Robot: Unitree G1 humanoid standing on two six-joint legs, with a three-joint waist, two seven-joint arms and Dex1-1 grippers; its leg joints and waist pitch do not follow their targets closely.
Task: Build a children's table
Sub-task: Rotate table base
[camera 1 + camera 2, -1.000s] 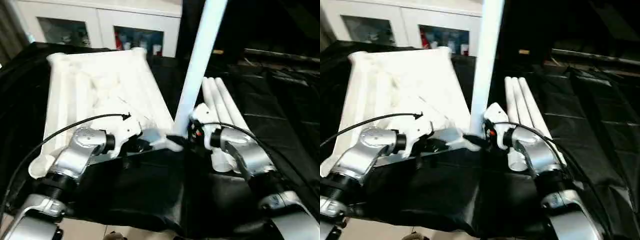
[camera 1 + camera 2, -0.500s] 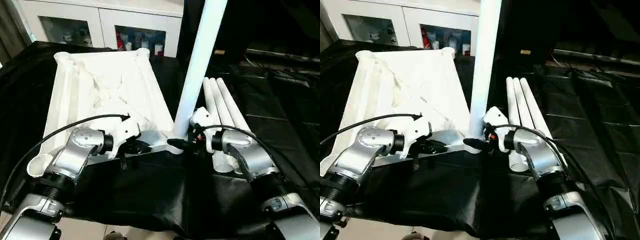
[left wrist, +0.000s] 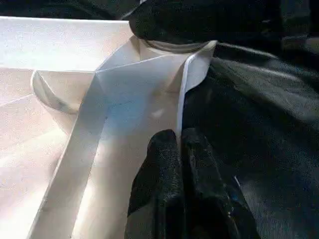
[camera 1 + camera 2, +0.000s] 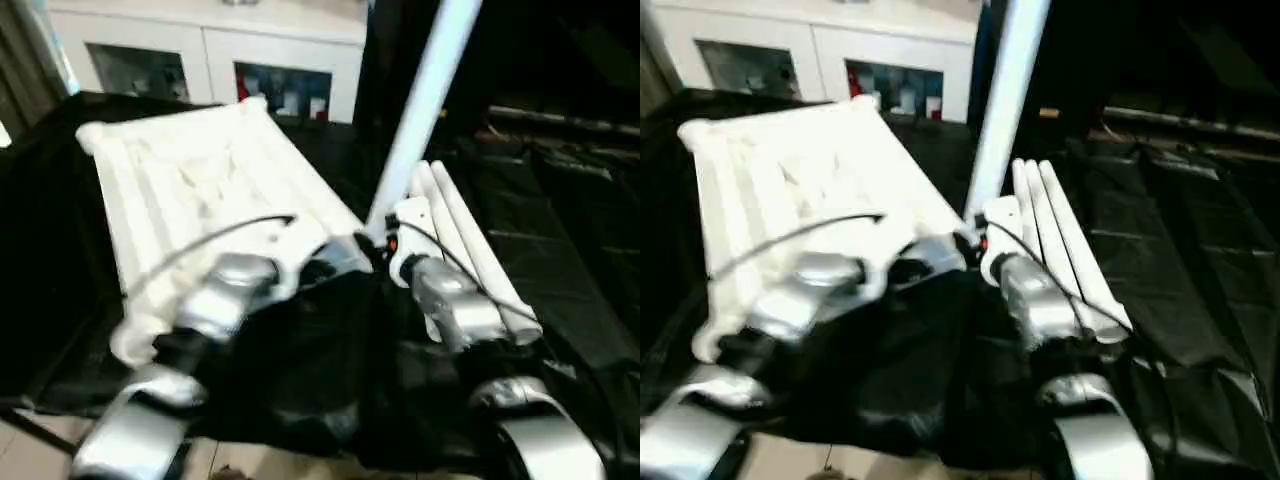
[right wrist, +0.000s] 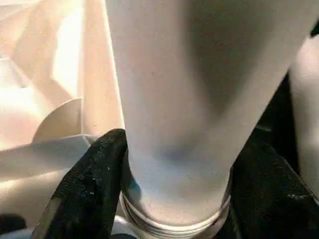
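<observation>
one leg up in the near corner, both grippers at its foot

the white table top [image 4: 190, 190] lies upside down on the black cloth [image 4: 560, 270], ribbed underside facing up, angled away toward the white cabinets [image 4: 210, 60] at the back. at its near corner, on the robot's right, one white leg [image 4: 425, 100] stands upright and runs off the top of the head views. in the right wrist view its threaded foot sits in the round corner socket [image 5: 174, 226] of the top.

the right gripper [image 5: 169, 194] is clasped around the base of that standing leg, a black finger [image 5: 92, 184] pressed on either side just above the socket. the left gripper [image 3: 179, 149] is closed on the thin raised rim [image 3: 182, 99] of the top, right beside the same corner; the rim edge runs between its two fingers [image 3: 154, 184].

just to the right of the standing leg, three spare legs [image 4: 470, 250] lie side by side on the cloth, touching one another, their wide ends toward the robot. the right forearm [image 4: 455, 305] passes over them, and the left forearm [image 4: 215, 305] reaches across the near end of the top, a black cable [image 4: 200, 250] arching over it.
</observation>
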